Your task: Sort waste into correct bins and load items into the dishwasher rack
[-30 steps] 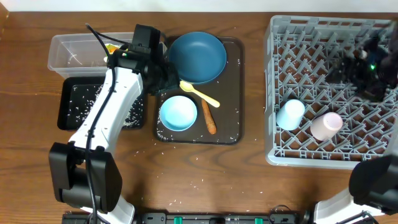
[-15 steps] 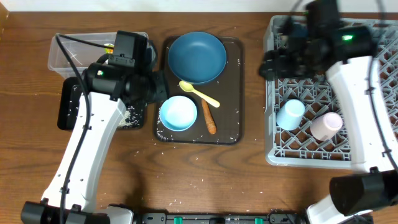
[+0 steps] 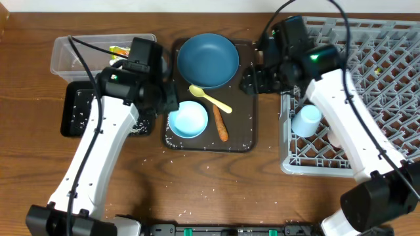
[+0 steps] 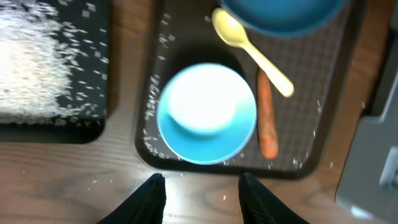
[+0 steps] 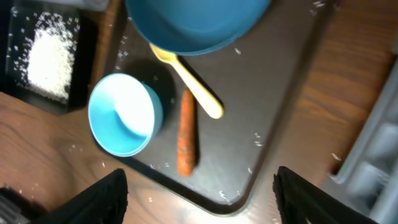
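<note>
On the dark brown tray [image 3: 246,134] lie the dark blue plate [image 3: 208,60], the yellow spoon [image 3: 211,99], the pale blue bowl [image 3: 188,119] and the orange carrot stick [image 3: 220,123]. My left gripper [image 4: 202,196] is open and empty, above the tray's left edge beside the bowl [image 4: 206,113]. My right gripper [image 5: 205,199] is open and empty, above the tray's right edge; the carrot stick [image 5: 186,132] and the spoon [image 5: 189,87] lie in front of it. The light blue cup [image 3: 306,120] lies in the grey rack [image 3: 380,78]. My right arm hides the pink cup.
The clear tub [image 3: 82,52] at the back left holds the yellow-green wrapper [image 3: 118,50]. The black tray [image 3: 73,115] in front of it holds white rice [image 4: 37,56]. Loose rice grains are scattered on the brown tray and on the wooden table.
My right arm has swung left from over the rack to the brown tray's right edge. My left arm has moved from the dark blue plate towards the bowl.
</note>
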